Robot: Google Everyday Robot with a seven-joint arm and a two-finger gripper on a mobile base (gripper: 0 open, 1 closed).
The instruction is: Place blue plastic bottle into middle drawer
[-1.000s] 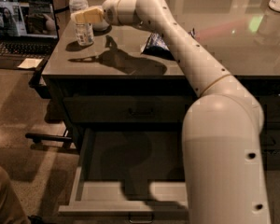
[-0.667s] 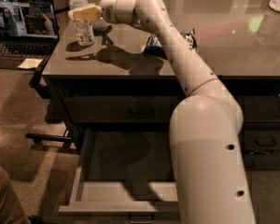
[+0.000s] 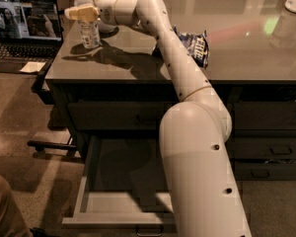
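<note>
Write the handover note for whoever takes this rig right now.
Hand: against the upper part of the blue plastic bottle; a secure hold cannot be confirmed.
Bottle: upright on the desktop, far left corner.
Middle drawer: pulled open below the desktop.
Done: drawer open, hand at bottle.
Left: lift the bottle, bring it down, set it in the drawer.

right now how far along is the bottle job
Done: the middle drawer is pulled open. In hand: the gripper is up against the blue plastic bottle, which stands upright on the desk top; a firm hold cannot be confirmed. Left: lift the bottle, carry it down, set it in the drawer.
</note>
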